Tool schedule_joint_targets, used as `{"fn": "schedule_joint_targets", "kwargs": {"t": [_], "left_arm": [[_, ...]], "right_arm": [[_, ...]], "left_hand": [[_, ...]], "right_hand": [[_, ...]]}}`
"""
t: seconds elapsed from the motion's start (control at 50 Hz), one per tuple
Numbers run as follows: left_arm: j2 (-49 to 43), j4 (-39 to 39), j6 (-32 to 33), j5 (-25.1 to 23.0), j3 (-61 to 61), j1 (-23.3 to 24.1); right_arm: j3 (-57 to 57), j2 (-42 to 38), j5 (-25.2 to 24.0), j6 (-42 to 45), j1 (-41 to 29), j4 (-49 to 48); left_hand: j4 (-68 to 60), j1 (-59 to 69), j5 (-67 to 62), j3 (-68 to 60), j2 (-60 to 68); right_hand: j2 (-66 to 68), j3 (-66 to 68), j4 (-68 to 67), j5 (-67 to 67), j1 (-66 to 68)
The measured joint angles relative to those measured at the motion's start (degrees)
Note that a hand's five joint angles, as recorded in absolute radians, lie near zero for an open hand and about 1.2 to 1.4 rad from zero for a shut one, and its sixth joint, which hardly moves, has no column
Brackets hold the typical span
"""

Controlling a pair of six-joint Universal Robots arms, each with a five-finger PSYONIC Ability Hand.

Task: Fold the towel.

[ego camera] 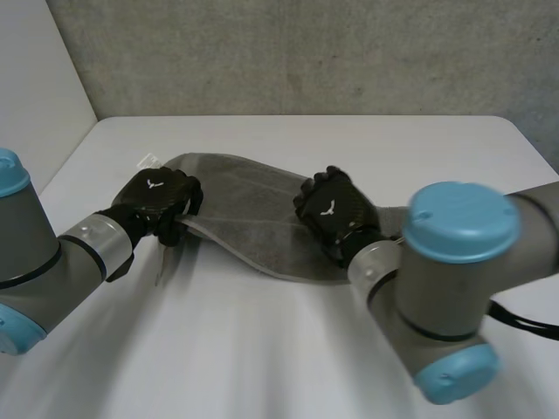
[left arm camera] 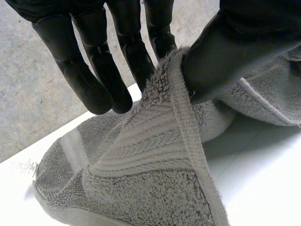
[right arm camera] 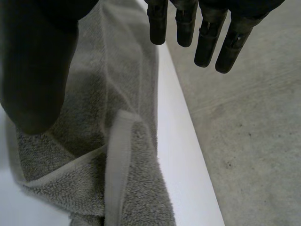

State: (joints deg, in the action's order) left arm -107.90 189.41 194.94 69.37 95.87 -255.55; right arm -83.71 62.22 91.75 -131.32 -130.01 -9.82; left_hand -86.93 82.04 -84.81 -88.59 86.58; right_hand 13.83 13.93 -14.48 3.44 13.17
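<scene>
Towel [ego camera: 249, 209], grey terry with a flat woven hem, lies crumpled in a long diagonal band across the middle of the white tabletop [ego camera: 262, 349]. Both robot hands are on or over it.

The left hand [ego camera: 162, 202] is at the towel's left end. In the left wrist view it pinches the hemmed edge, with the thumb [left arm camera: 225, 56] pressing one side of the hem and a fingertip behind it. The other fingers [left arm camera: 96, 80] hang straight just beside the cloth. The pinched edge stands up off the tabletop, and the towel falls away from it in folds. A ribbed woven stripe runs across the cloth below the pinch.

A small white label [ego camera: 148, 161] sticks out from the towel's far left corner and lies flat on the tabletop.

The right hand [ego camera: 336, 214] is over the towel's right part, near its right end. In the right wrist view its fingers [right arm camera: 207, 42] are straight and slightly spread, well apart from the thumb [right arm camera: 37, 61], and they clasp nothing. Under the palm the towel is doubled over itself, with a hemmed corner folded on top.

Beyond the towel's far side the tabletop ends at a rough concrete wall [ego camera: 306, 52].
</scene>
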Motion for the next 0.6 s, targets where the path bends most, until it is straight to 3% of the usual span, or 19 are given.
{"fn": "schedule_joint_targets", "kwargs": {"t": [0.14, 0.26, 0.5, 0.6], "left_arm": [[-0.1, 0.1, 0.0, 0.0, 0.0, -0.3], [-0.2, 0.1, 0.0, -0.1, 0.0, -0.4], [-0.4, 0.1, 0.0, -0.1, 0.0, -0.6], [-0.4, 0.1, 0.0, -0.1, 0.0, -0.6]], "right_arm": [[6.6, -8.6, 6.6, 8.1, -2.7, -0.3], [9.0, -12.1, 8.8, 12.7, -2.9, -2.0], [6.6, -11.8, 12.0, 20.3, -1.7, -6.9], [3.7, -10.1, 12.1, 21.9, 0.3, -7.0]], "left_hand": [[0.0, 0.0, 0.0, 0.0, 0.0], [0.0, 0.0, 0.0, 0.0, 0.0], [0.0, 0.0, 0.0, 0.0, 0.0], [0.0, 0.0, 0.0, 0.0, 0.0]], "right_hand": [[0.9, 1.3, -0.6, 2.2, 2.6], [13.1, 13.1, -12.6, 14.0, 13.3], [23.6, 23.6, -23.0, 24.3, 24.4], [35.6, 35.0, -34.5, 35.5, 36.1]]}}
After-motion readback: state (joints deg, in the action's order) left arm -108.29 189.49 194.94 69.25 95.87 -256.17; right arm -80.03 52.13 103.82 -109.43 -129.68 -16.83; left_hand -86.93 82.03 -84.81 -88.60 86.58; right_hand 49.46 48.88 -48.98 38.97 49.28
